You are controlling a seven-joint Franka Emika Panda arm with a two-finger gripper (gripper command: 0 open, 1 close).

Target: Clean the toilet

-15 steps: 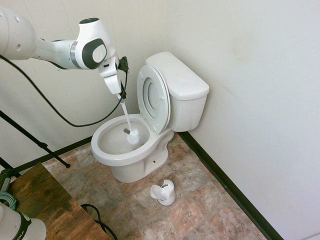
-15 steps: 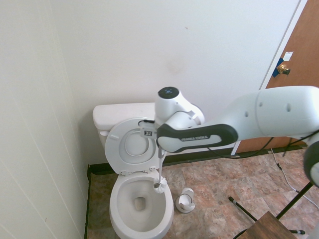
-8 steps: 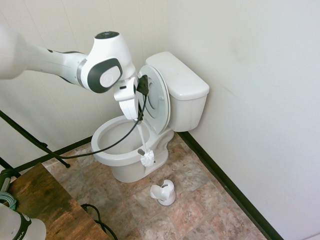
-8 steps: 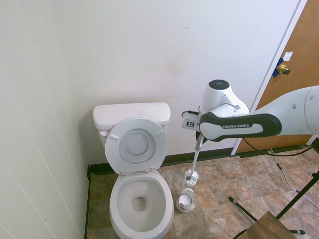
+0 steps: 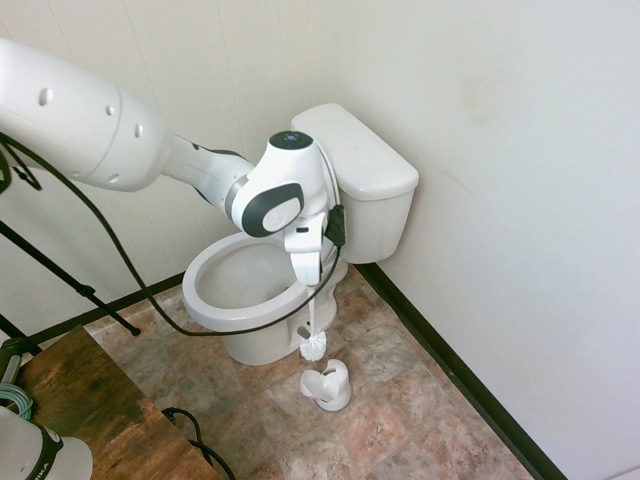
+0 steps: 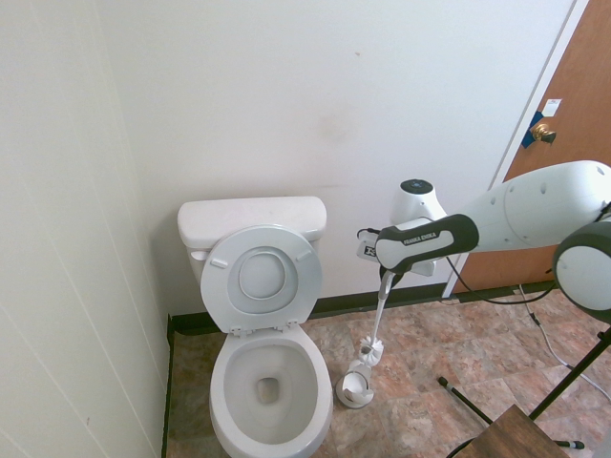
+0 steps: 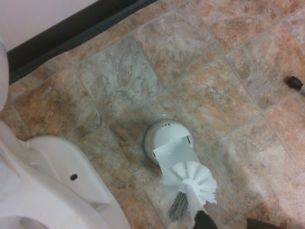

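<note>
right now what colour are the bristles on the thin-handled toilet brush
White bristles on the thin-handled white plastic toilet brush, clearest in the wrist view.

Our white arm [image 5: 120,145] reaches out level, gripper [image 5: 312,282] pointing straight down, fingers clamped on a brush handle.

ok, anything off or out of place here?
Nothing stands out. The toilet is intact, seat and lid up. The gripper holds the brush upright just above its holder on the floor by the bowl. No spill or damage shows on the tiles.
</note>
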